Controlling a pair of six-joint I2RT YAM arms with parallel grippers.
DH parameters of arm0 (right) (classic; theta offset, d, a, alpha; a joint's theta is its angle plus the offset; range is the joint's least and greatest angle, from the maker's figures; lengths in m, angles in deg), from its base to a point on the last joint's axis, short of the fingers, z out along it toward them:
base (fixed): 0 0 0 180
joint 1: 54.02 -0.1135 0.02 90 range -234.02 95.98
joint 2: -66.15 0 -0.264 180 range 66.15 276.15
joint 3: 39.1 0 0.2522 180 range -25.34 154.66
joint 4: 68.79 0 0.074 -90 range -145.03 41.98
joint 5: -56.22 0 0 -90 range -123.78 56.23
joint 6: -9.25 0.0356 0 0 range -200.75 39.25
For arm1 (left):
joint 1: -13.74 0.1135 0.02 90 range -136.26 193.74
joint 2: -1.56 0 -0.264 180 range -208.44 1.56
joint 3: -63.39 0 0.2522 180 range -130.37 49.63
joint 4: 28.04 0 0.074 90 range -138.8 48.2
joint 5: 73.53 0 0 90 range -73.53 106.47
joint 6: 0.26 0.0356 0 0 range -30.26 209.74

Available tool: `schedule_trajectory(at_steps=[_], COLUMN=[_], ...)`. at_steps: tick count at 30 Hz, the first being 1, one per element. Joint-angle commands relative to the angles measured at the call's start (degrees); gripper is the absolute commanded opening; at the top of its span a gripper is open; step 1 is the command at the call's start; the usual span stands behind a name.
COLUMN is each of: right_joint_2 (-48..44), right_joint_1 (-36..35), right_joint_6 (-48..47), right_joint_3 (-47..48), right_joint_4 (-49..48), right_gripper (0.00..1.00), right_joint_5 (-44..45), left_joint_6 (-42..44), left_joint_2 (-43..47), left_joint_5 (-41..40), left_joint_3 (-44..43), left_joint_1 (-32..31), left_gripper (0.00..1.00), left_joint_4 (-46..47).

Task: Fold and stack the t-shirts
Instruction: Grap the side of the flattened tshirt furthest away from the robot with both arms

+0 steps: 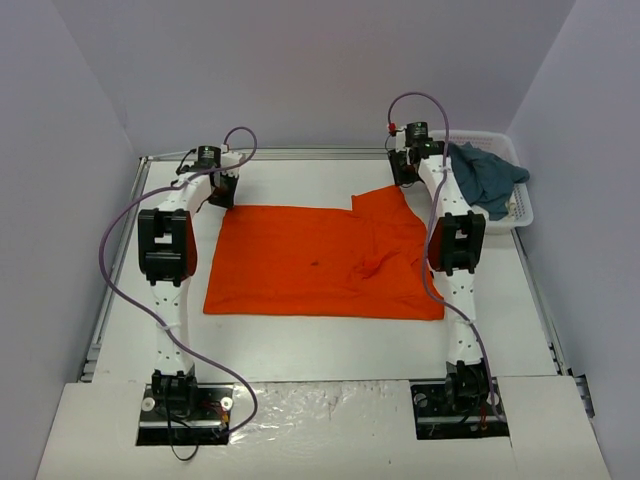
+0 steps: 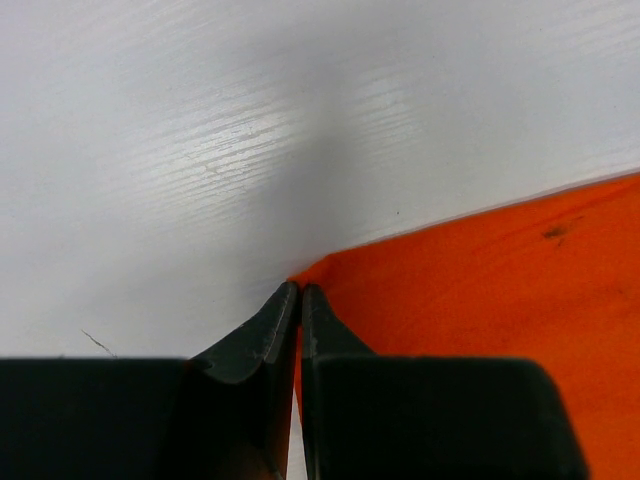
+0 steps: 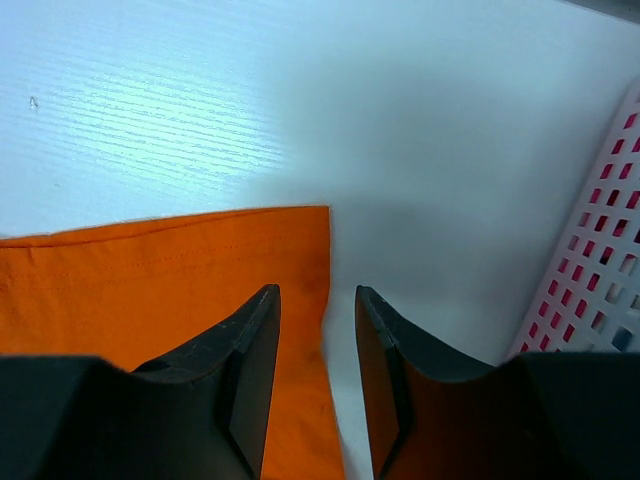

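Note:
The orange t-shirt (image 1: 320, 260) lies spread flat in the middle of the table, with one sleeve (image 1: 385, 205) sticking out at the far right. My left gripper (image 1: 225, 190) is at the shirt's far left corner. In the left wrist view its jaws (image 2: 300, 290) are shut, with the corner of the orange cloth (image 2: 480, 290) pinched at the tips. My right gripper (image 1: 405, 170) is open over the sleeve's far corner. Its jaws (image 3: 318, 292) straddle the right edge of the orange cloth (image 3: 150, 280). The teal-blue t-shirt (image 1: 485, 175) lies bunched in the basket.
The white lattice basket (image 1: 520, 205) stands at the far right corner of the table, close to my right gripper; its wall also shows in the right wrist view (image 3: 600, 270). The white table (image 1: 320, 340) is bare in front of the orange shirt.

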Motion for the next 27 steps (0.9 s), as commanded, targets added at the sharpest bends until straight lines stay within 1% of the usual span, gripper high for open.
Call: schedule_trajectory(at_steps=[1,14,21,27], right_joint_2=[0.9,5.4,6.2,7.2], right_joint_1=[0.1,1.2,1.3,1.2], right_joint_6=[1.4,2.4,3.1,2.8], right_joint_3=[2.5,4.9,3.3,3.0], right_joint_4=[-0.5,-0.3,-0.3,0.1], right_gripper=[0.32,0.32,0.31,0.24], right_joint_5=[-0.8,-3.5,-6.5,-8.2], left_joint_6=[-0.4,0.2,-0.1,0.0], left_joint_2=[1.8,1.8,0.8,0.8], left_joint_5=[-2.2,-2.1,-1.7,-1.5], left_joint_3=[2.0,3.4,2.3,3.0], left_joint_1=[0.3,0.3,0.3,0.3], left_gripper=[0.02,0.02,0.02,0.02], left_joint_4=[-4.7,-3.9,-4.3,-4.0])
